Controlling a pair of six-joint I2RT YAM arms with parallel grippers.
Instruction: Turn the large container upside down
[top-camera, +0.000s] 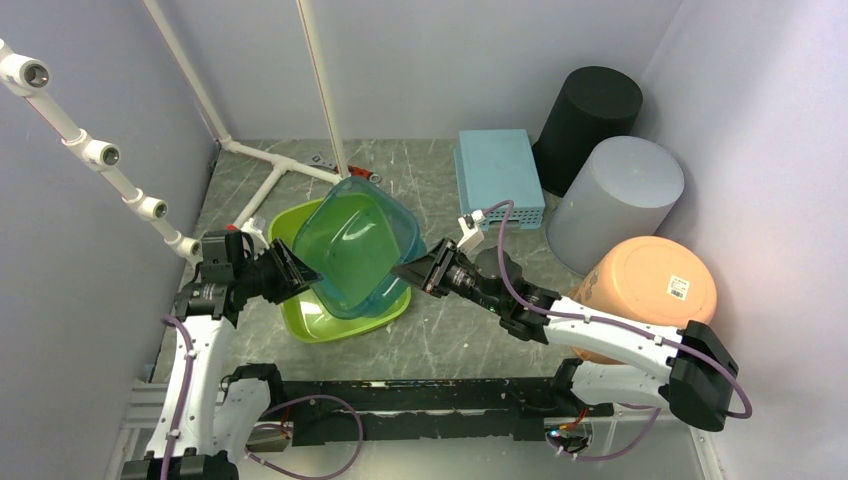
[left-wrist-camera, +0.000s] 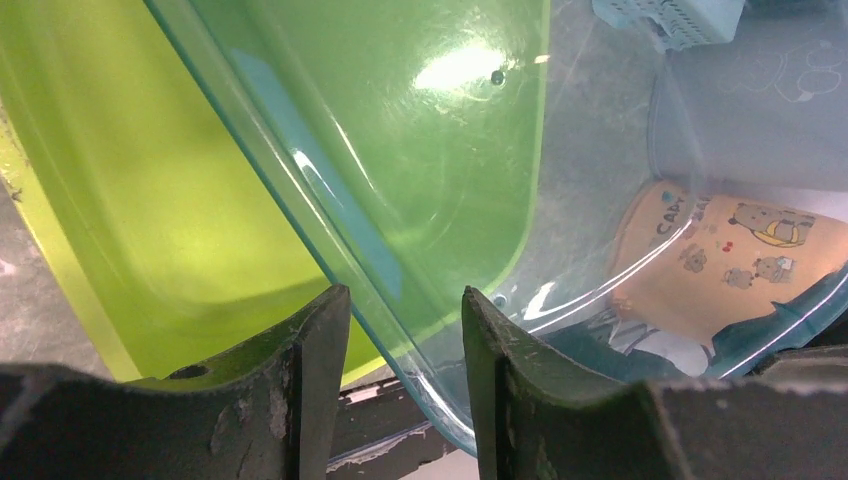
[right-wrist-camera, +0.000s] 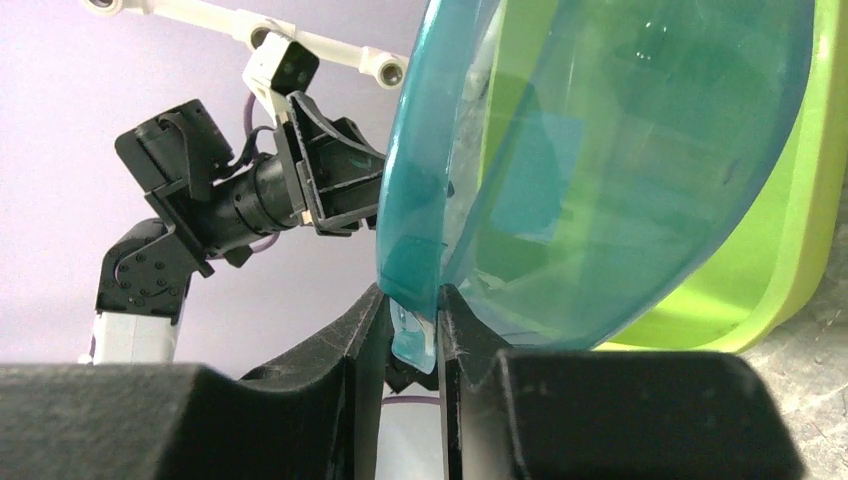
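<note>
teal container is up on edge, tilted over the lime basin. right pincer pinches its rim. left pincer sits spread astride the opp. rim, not biting. i'd close left first, then roll both wrists together, slow, w/o twisting.

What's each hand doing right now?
Left hand: straddles the rim of the blue container; not clamped.
Right hand: closed on that rim.
</note>
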